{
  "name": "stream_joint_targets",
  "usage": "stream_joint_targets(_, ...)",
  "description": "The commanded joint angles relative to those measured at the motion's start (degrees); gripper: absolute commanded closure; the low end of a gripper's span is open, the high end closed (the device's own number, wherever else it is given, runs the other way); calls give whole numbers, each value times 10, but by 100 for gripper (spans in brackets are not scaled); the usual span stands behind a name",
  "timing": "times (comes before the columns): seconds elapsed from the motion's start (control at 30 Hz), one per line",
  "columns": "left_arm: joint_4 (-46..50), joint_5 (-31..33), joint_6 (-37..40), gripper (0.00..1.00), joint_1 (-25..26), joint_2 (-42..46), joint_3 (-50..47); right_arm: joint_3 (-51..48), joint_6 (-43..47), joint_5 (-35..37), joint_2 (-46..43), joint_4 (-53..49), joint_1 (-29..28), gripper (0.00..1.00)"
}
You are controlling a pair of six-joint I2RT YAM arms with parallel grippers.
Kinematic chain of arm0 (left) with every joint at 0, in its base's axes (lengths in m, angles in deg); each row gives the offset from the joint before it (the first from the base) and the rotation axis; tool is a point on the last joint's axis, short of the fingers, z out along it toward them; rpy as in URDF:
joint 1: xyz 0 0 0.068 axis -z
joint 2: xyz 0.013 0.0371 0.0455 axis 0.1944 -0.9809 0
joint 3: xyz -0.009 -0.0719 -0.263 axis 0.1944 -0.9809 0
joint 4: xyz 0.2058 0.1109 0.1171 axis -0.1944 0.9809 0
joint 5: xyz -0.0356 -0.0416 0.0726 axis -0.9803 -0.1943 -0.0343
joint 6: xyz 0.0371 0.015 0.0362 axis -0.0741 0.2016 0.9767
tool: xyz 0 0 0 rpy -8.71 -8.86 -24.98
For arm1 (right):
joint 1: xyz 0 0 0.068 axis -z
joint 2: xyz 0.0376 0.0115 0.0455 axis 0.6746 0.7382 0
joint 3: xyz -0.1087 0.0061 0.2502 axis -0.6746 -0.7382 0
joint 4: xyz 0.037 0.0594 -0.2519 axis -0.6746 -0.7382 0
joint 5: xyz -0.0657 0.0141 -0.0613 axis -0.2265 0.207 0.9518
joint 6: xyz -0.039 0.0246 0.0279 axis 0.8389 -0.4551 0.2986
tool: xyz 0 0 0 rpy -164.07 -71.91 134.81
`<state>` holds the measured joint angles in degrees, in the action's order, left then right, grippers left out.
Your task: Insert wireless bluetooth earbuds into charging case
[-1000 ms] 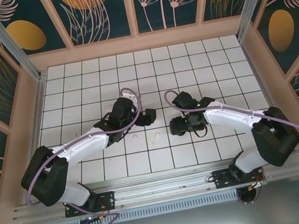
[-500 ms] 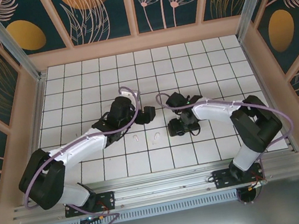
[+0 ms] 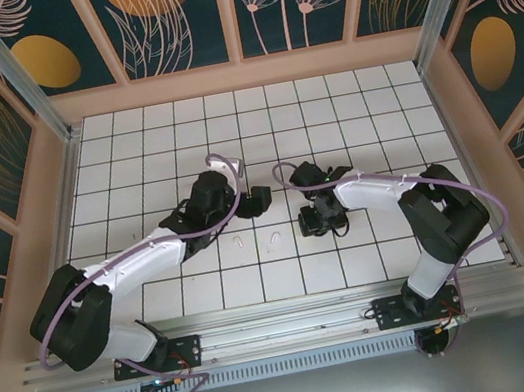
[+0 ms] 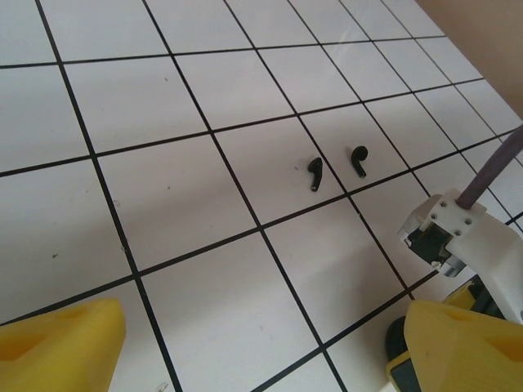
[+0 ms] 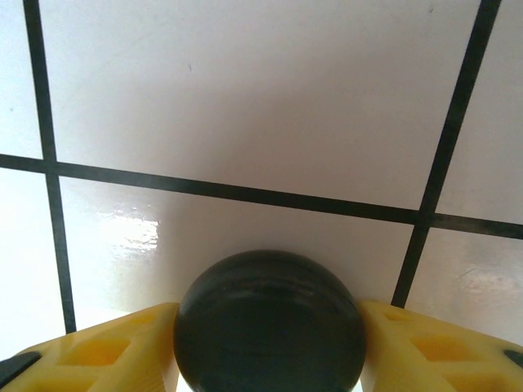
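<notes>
Black earbuds (image 4: pixel 315 173): two, side by side, apart, at the middle of the bench (image 4: pixel 204 245), stems roughly parallel, ahead and right of the left fingers (image 4: pixel 57 347), which gape wide and empty; right arm judged nearer. White earbuds (image 3: pixel 275 242): toward the near edge, between the arms. Right fingers (image 5: pixel 106 351): pressed against both sides of a dark round case (image 5: pixel 270 322).

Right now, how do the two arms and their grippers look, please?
Both arms have white links between bulky black joints: the left arm and the right arm. A thin purple cable loops along each. The left gripper and the right gripper look black from above; their wrist cameras show yellow wedge-shaped fingers.
</notes>
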<state>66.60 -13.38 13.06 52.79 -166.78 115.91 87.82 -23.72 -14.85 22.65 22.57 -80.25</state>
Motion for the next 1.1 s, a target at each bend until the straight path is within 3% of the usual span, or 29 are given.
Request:
stream_joint_targets(0.0,-70,-18,24,11,-1,40,-37,12,-38,-10,-34,23,7,45)
stream_joint_targets(0.2,-162,-58,36,11,-1,78,-83,42,-85,-22,-116,38,16,45)
stream_joint_targets(0.4,-342,-146,21,12,-1,87,-127,85,-135,-18,-209,66,28,45)
stream_joint_targets(0.53,-433,-217,-15,23,7,36,-111,84,-183,-35,-265,112,44,47)
stream_joint_targets(0.67,-459,-215,-4,24,45,-14,-73,75,-224,-64,-304,157,55,48)
stream_joint_targets(0.83,-514,-217,-24,24,51,-67,-33,85,-239,-95,-308,153,55,48)
stream_joint_targets(0.97,-488,-233,-25,35,51,-101,17,82,-249,-109,-311,157,55,48)
stream_joint_targets(1.07,-500,-212,-36,36,51,-115,23,82,-254,-116,-314,160,56,48)
